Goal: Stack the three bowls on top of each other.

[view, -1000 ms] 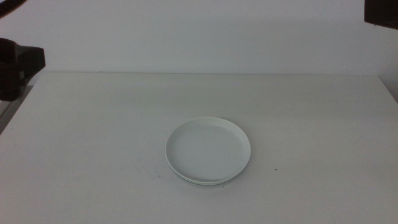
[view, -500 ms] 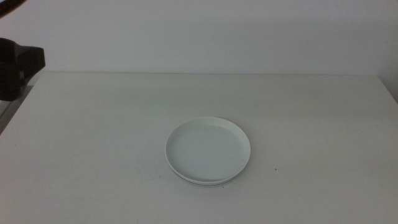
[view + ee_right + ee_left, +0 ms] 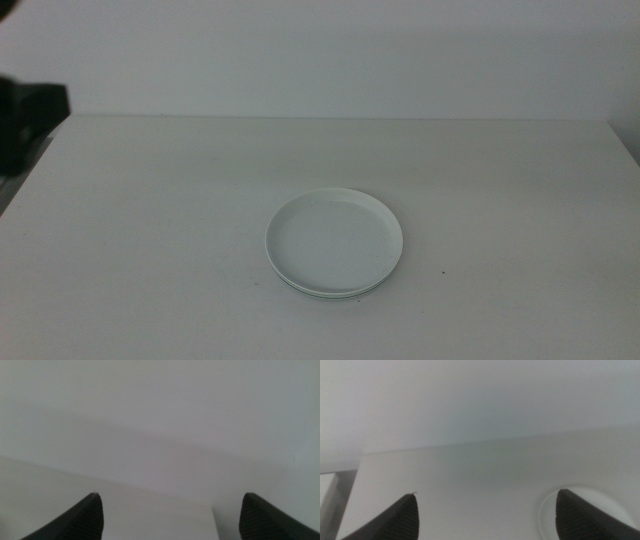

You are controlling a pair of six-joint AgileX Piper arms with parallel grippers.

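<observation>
The white bowl [image 3: 334, 240] lies on top of a stack in the middle of the table. A thin mint green rim [image 3: 322, 294] shows under its near edge. The grey bowl is hidden. My left gripper [image 3: 488, 494] is open and empty, held back over the table's left side; part of the white bowl [image 3: 549, 510] shows beside one jaw. A dark part of the left arm [image 3: 25, 125] sits at the middle view's left edge. My right gripper [image 3: 171, 494] is open and empty, out of the middle view, facing the wall.
The white table [image 3: 150, 220] runs to a pale wall at the back. Its right edge [image 3: 625, 150] and back left corner [image 3: 362, 455] are in view. A tiny dark speck [image 3: 444, 271] lies right of the stack.
The dark part of the right arm at the top right corner has left the middle view. The left arm has drawn slightly further off to the left. The stack has not moved.
</observation>
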